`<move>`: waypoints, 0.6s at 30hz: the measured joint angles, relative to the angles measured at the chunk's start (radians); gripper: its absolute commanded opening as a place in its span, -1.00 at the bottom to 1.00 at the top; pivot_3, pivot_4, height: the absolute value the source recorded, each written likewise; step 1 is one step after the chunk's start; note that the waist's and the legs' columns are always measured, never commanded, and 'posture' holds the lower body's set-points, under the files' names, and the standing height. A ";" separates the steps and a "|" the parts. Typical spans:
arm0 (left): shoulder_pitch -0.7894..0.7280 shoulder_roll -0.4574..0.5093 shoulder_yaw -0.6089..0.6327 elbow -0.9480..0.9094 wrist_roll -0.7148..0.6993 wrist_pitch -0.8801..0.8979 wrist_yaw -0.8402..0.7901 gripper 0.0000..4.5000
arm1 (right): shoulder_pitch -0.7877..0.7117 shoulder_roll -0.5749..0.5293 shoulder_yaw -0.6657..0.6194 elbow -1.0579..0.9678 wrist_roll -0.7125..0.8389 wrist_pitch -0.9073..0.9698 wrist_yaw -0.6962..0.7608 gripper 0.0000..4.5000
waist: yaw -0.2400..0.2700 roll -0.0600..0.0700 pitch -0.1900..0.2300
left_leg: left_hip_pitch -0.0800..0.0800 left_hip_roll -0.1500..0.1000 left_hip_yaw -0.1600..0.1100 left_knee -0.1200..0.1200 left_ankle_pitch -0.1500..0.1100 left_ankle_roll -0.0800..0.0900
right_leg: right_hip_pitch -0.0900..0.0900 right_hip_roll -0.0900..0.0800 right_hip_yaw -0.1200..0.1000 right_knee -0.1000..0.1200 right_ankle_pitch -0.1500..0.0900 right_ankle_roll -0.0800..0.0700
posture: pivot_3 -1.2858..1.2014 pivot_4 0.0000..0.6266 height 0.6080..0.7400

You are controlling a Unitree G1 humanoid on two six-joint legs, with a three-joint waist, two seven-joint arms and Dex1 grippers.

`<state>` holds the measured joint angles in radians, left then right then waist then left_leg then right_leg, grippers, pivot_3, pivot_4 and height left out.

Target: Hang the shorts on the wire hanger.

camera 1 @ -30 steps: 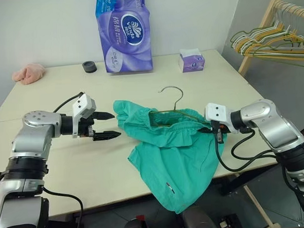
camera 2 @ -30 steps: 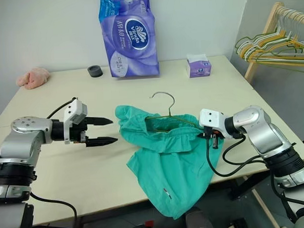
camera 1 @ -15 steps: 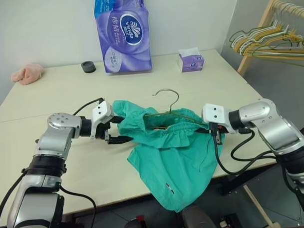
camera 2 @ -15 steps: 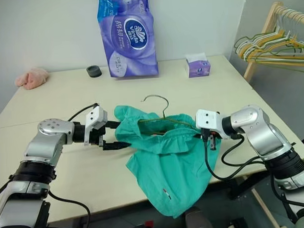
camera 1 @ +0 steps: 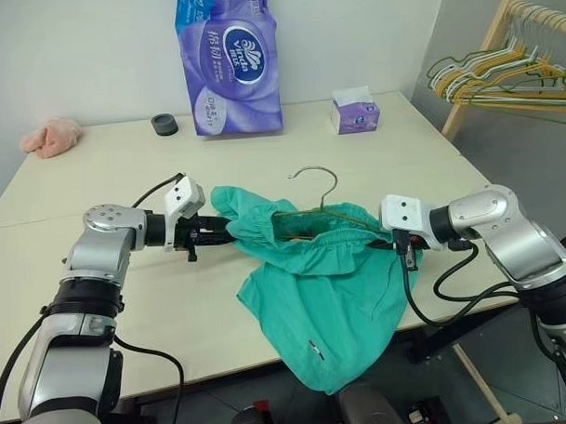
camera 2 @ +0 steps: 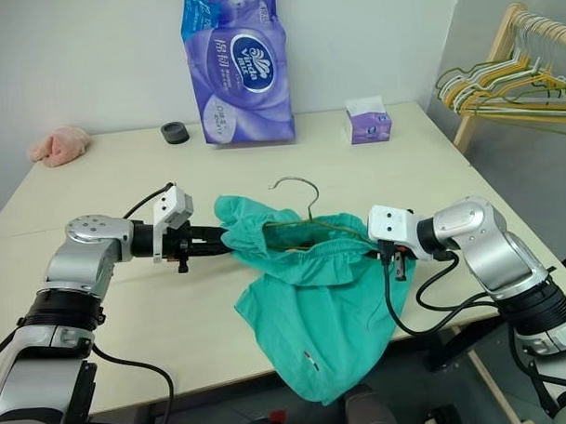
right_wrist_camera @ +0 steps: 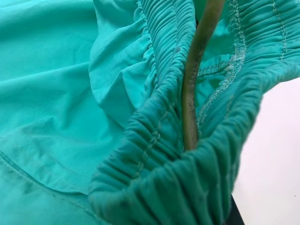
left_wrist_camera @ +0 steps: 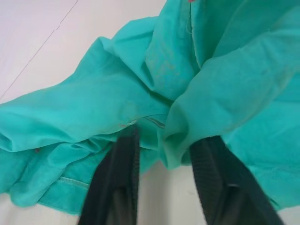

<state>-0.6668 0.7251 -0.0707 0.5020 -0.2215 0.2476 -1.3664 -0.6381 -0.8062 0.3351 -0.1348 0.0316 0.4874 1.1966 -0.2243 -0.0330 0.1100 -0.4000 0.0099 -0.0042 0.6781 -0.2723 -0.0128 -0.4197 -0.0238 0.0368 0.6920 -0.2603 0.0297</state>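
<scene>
Lying across the near middle of the pale beige desk point(camera 1: 96, 172), the teal-green soft fabric shorts point(camera 1: 323, 285) spread with their gathered elastic waistband toward the far side and one leg drooping over the near edge, a small white mark showing close to that hem. The thin olive-gold wire hanger point(camera 1: 321, 185) is threaded into the waistband opening, its hooked top sticking out over the desk on the far side of the fabric.

The left end effector point(camera 1: 219, 235) reaches in from the left and meets the left end of the shorts. In the left wrist view its two black fingers point(left_wrist_camera: 123, 178) are still closing with a fold of teal cloth between them, so it is not yet clenched on the shorts.

The right end effector point(camera 2: 387, 250) comes in from the right at the right end of the waistband. In the right wrist view the gathered elastic bunches around the hanger's wire directly ahead of it; it is clamped tight on the shorts at that point, with the wire running through the same bunch of fabric.
</scene>
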 measured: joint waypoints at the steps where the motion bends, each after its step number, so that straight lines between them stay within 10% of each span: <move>1: 0.011 -0.003 0.000 -0.010 -0.003 0.006 0.000 -0.96 | 0.000 0.000 0.000 0.000 0.000 0.000 0.000 -1.00 | 0.000 0.000 0.000 | 0.000 0.000 0.000 0.000 0.000 0.000 | 0.000 0.000 0.000 0.000 0.000 0.000 | -0.17 -0.82 1.00; 18: -0.096 0.002 0.074 0.221 0.053 -0.154 0.178 -0.98 | 0.075 -0.091 -0.010 -0.030 0.029 -0.003 0.045 -1.00 | 0.001 0.000 0.000 | 0.000 0.000 0.000 0.000 0.000 0.000 | 0.000 0.000 0.000 0.000 0.000 0.000 | -0.16 -0.83 1.00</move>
<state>-0.7626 0.7276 0.0037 0.7229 -0.1689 0.0937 -1.1880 -0.5630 -0.8976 0.3246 -0.1646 0.0605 0.4843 1.2412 -0.2232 -0.0330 0.1100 -0.4000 0.0098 -0.0042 0.6782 -0.2723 -0.0127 -0.4196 -0.0240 0.0365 0.6920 -0.2603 0.0297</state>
